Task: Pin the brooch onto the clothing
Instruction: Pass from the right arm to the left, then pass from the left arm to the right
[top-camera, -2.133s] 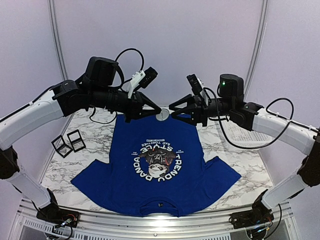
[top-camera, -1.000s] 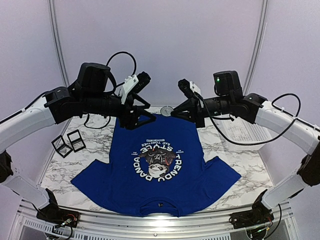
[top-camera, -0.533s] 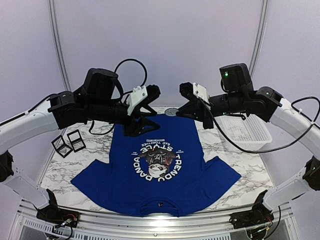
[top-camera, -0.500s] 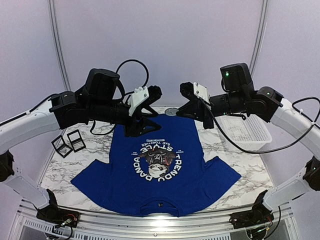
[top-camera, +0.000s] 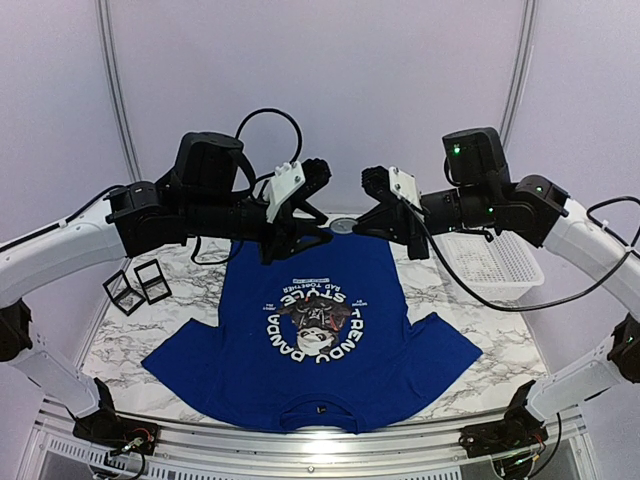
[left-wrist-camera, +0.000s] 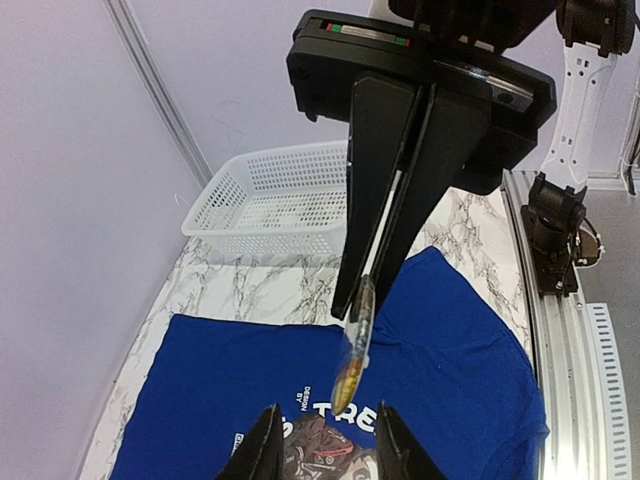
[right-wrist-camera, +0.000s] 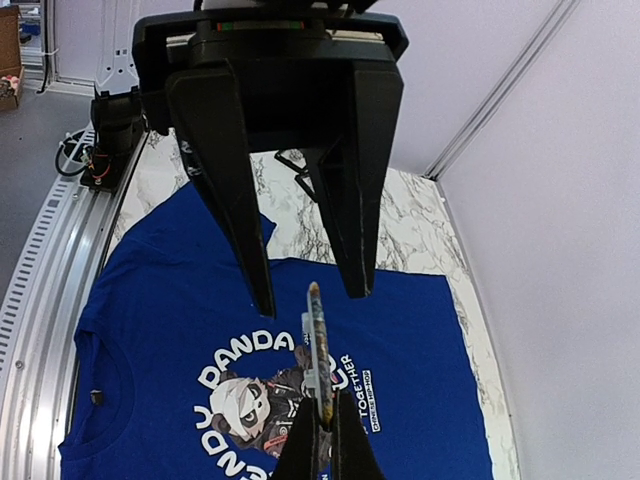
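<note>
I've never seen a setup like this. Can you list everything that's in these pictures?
T-shirt: one, royal blue with a panda print, spread flat on the table.
Brooch: one, pale and round, held in the air above the shirt's far edge.
Basket: one, white, far right of the table.
Small boxes: two, black-rimmed, side by side on the table's left.
Table: one, white-grey marble pattern, under everything.
Arms: two, white and black, reaching in from either side.
Left gripper: one, black, open, facing the brooch.
Right gripper: one, black, shut on the brooch.

Marble table (top-camera: 130, 335): T-shirt (top-camera: 320, 365), basket (top-camera: 492, 262), frames (top-camera: 138, 285)
</note>
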